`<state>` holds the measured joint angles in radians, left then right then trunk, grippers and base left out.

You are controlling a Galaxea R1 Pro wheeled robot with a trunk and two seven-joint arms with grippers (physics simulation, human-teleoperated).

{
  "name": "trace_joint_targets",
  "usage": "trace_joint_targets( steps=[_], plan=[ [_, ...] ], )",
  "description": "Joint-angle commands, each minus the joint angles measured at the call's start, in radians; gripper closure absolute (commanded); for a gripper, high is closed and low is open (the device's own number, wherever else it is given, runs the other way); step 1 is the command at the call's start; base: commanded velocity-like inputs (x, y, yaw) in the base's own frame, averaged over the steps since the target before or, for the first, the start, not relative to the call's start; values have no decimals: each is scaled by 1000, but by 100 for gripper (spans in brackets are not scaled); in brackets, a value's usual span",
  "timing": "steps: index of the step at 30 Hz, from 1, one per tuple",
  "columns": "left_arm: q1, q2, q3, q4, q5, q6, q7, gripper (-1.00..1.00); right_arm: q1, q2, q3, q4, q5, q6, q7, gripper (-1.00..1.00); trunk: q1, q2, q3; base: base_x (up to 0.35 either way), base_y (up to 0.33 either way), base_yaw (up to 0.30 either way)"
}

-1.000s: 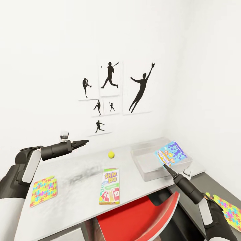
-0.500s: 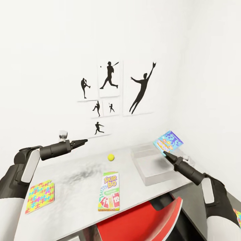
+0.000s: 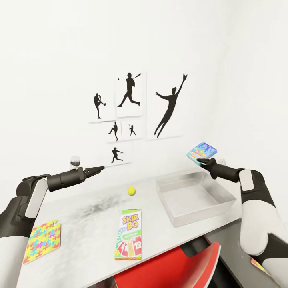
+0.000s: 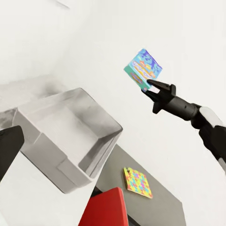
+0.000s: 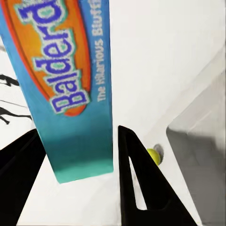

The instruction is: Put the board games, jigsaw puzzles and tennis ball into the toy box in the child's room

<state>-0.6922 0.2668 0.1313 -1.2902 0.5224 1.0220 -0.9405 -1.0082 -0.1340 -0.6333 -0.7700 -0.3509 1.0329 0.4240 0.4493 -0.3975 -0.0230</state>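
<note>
Balderdash box (image 3: 202,151) hung above the toy box (image 3: 195,195), pinched by one edge in the right gripper (image 3: 201,161). Stiff, light cardboard, probably slick. Left gripper (image 3: 100,169) hovered over the table (image 3: 88,216), jaws open, empty.

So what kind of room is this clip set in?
Most likely a child's bedroom or playroom. Baseball-player silhouette prints hang on the wall, and the white table holds a Skip-Bo game, a colourful jigsaw puzzle and a tennis ball beside a toy box.
</note>
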Motion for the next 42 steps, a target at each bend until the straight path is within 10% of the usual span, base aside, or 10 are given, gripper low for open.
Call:
trace_joint_targets(
  steps=[1,9,19,34,42],
  plan=[
    [-1,-1,1,0,-3,3,-4,-100,-15,-18,-4,37,-8,7,-16,100,1,-3,-2,20,-31,0],
    [-1,-4,-2,0,-3,6,-3,-100,-50,-97,-19,192,-11,3,-69,100,1,-3,-2,-137,-4,0],
    [-1,-4,-1,0,-4,6,-3,-100,-52,-91,-18,204,-4,-1,-89,100,1,-3,-2,-14,1,0],
    [-1,-3,-1,0,-4,4,-3,-100,-127,-87,-3,262,6,14,-331,100,1,-3,-2,0,0,0],
    [-1,-3,-1,0,-4,3,-3,-100,-179,-104,254,305,9,14,-334,100,1,-3,-2,0,0,0]
  ],
)
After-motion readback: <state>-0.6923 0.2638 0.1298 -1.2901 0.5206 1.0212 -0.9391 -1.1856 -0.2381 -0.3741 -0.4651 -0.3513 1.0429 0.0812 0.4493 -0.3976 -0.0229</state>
